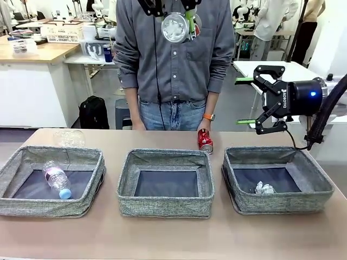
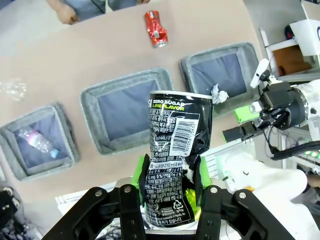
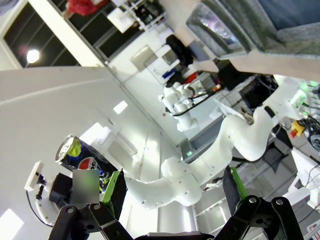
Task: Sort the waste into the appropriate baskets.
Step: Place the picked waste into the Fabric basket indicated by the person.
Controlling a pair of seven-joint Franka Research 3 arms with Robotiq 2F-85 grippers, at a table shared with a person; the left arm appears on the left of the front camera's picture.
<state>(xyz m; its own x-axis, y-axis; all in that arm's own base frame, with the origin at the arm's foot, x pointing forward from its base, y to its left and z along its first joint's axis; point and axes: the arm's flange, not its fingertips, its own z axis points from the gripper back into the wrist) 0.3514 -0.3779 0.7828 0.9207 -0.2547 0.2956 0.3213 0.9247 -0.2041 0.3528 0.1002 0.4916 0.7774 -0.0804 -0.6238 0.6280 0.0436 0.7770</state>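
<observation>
My left gripper [image 2: 170,182] is shut on the black-and-white can [image 2: 175,145], held high above the table; its silver end [image 1: 174,27] faces the front camera. My right gripper [image 1: 265,100] hangs open and empty above the right basket [image 1: 282,203], which holds the white wad [image 1: 264,188]. A pink-labelled bottle [image 1: 56,177] lies in the left basket [image 1: 43,207]. The middle basket [image 1: 162,207] has a bare dark bottom. Behind the baskets, a red can [image 1: 205,142] lies on the table and a clear bottle [image 1: 69,137] lies at far left.
A person stands at the far side of the table, one hand [image 1: 204,125] just above the red can. Bare table runs in front of the baskets. Desks and white tables stand farther back.
</observation>
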